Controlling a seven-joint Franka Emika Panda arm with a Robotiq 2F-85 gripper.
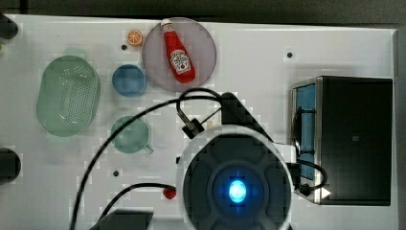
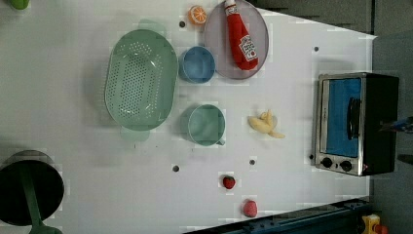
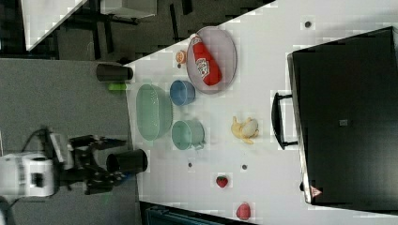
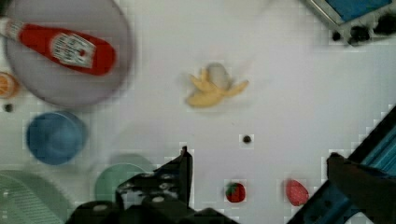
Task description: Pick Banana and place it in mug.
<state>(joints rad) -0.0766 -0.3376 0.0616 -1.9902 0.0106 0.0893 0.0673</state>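
**Banana's sitting free, arm hasn't gone for it yet**

So here's where we are. The banana point(image 2: 265, 124) is lying on the white table point(image 2: 73, 126), nothing touching it. In the left view it sits between the mug point(image 2: 206, 125) on its left and the toaster oven point(image 2: 355, 123) on its right, a bit nearer the mug, with clear table on both sides. The mug stands upright with its mouth open, just beside the green colander point(image 2: 141, 79).

The gripper point(image 4: 259, 163) hangs well above the table, and in the wrist view we see its two fingers point(image 4: 180, 172) spread wide apart with nothing between them. The banana is well apart from the fingers in that picture, out ahead of them rather than straight below, so we reckon the hand has to travel over it before coming down.

Long axis: in the left view the bunch runs roughly from upper left to lower right, with shorter segments fanning off the top. We'd guess the fingers want to close across that line, not along it.

After that it's a short hop to the mug.
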